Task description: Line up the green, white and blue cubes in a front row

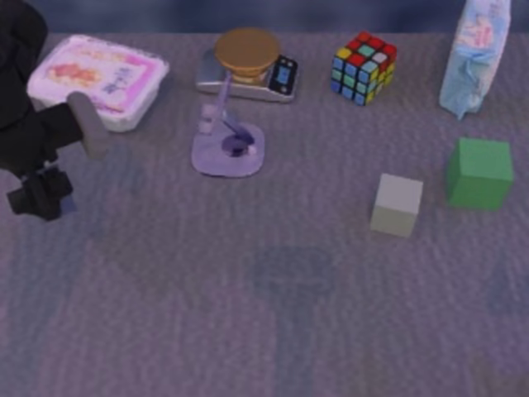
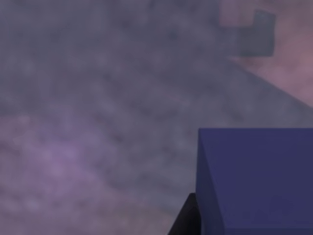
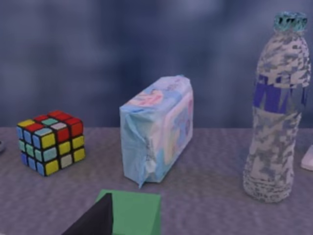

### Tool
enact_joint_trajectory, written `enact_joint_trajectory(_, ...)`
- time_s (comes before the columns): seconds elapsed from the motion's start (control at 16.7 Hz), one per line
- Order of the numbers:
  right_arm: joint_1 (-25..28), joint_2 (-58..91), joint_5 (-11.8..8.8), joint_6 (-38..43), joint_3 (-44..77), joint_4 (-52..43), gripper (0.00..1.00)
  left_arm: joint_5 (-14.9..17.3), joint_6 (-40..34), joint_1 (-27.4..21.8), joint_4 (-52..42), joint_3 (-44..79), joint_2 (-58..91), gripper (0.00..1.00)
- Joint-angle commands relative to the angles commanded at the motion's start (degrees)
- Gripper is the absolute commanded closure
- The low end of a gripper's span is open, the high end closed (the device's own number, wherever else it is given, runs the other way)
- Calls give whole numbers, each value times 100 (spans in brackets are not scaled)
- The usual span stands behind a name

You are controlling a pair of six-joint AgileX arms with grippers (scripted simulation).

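At far left, left end effector [image 1: 37, 194] grips blue cube [image 2: 254, 181].

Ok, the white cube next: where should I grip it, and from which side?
Likely from straight above, fingers on two opposite flat side faces of the white cube. It stands squarely on the table, apart from the green cube to its right, with free space around it.

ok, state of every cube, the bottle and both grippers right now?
bright green matte cube: flat on the table, right side, free.
off-white matte cube: flat on the table, left of the green one, apart from it.
blue-violet matte cube: held in the left gripper, apparently off the table.
multicoloured puzzle cube: at the back, untouched.
plastic bottle: upright, capped.
right gripper: outside the top view.
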Motion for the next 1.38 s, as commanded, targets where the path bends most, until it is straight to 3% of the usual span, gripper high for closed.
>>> enact_joint_trajectory(0.18,0,0,0,0,0,0,0,-2,-97,-209,-67,162,97,100)
enact_joint_trajectory(0.36,0,0,0,0,0,0,0,-10,-440,-935,-269,636,375,100)
enact_joint_trajectory(0.96,0,0,0,0,0,0,0,-11,-2217,-4814,-1167,2592,1483,100)
enact_joint_trajectory(1.14,0,0,0,0,0,0,0,-33,-2543,-5322,-1259,2898,1585,100)
enact_joint_trajectory(1.38,0,0,0,0,0,0,0,-37,-2582,-5375,-1268,2932,1593,100)
